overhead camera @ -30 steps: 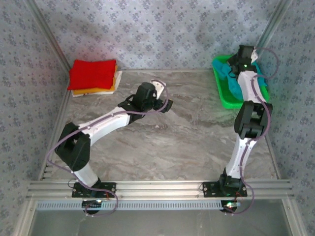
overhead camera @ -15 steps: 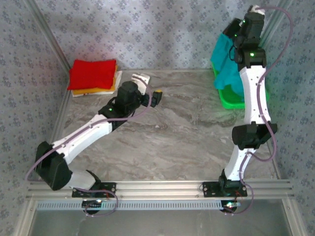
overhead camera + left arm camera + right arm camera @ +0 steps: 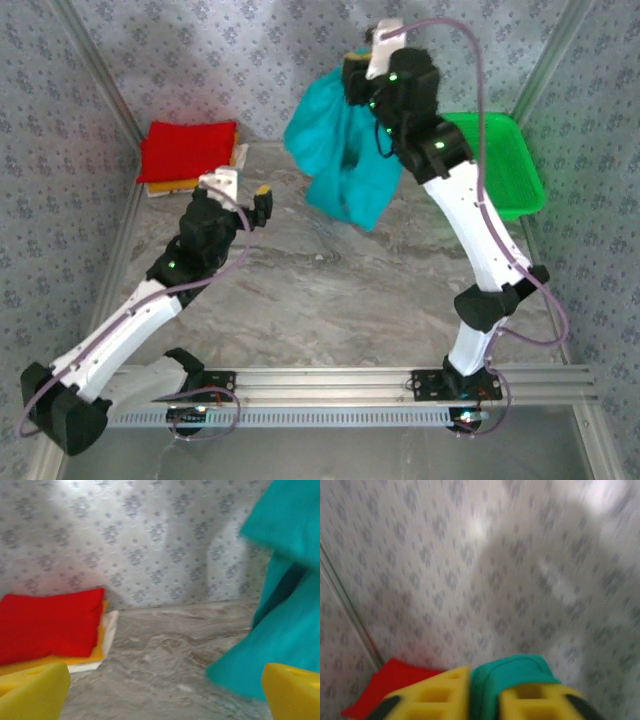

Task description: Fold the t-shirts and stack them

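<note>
A: Stack status?

B: Folded pile at the far left: red t-shirt (image 3: 188,150) on top, with orange-yellow and white edges showing beneath. I judge those finished.

A: Teal one?

B: The teal t-shirt (image 3: 340,165) hangs crumpled in the air over the far middle of the table (image 3: 330,290), left of the green basket (image 3: 510,170). The right gripper (image 3: 485,697) is pinched on its cloth.

A: Left gripper?

B: The left gripper (image 3: 160,695) is spread wide and holds nothing, between pile and shirt. Likely remaining: lay flat, fold, stack on red.

White-black arms (image 3: 478,235), purple cables (image 3: 478,85), yellow claws (image 3: 162,692) (image 3: 482,695)
</note>
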### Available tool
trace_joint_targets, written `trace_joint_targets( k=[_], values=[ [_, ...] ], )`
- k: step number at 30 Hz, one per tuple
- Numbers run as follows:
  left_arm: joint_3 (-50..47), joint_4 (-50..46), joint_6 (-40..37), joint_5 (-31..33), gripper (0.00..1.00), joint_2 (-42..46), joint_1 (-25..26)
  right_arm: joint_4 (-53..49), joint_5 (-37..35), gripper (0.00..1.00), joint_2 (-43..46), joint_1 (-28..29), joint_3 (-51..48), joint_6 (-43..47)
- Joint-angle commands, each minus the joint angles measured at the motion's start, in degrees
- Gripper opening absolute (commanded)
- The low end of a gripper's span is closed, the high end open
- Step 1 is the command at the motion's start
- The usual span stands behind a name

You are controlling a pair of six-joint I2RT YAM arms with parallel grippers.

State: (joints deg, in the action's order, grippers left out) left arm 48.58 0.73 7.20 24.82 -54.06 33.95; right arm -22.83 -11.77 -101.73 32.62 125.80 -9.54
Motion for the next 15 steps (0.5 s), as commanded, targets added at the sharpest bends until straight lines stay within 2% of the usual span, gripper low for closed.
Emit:
trace_joint_targets(
  k=[1, 5, 8, 12, 15],
  values=[
    [-4.32, -1.57, 2.11, 3.42, 0.98, 5.66, -2.20, 0.65, 2.72, 0.47, -4.51, -1.08, -8.31, -8.33],
    [-5.88, -7.38, 0.23, -5.35, 0.98, 8.28, -4.90, -1.70, 7.36, 0.51, -5.40, -4.18, -13.21, -12.53],
    [-4.86, -11.06, -1.39, -11.86, 0.98, 6.12, -4.87, 0.19, 8.78, 0.53, -2.13, -8.34, -21.84, -15.94],
    [-2.48, -12.62, -3.25, -20.41, 0.98, -2.26, -4.88, 7.53, 14.55, 0.56, 4.16, -14.24, -39.41, -21.04],
    [0.80, -13.14, -4.70, -25.55, 0.98, -11.02, -4.44, 9.92, 19.70, 0.61, 6.76, -15.13, -50.36, -22.18]
  ],
)
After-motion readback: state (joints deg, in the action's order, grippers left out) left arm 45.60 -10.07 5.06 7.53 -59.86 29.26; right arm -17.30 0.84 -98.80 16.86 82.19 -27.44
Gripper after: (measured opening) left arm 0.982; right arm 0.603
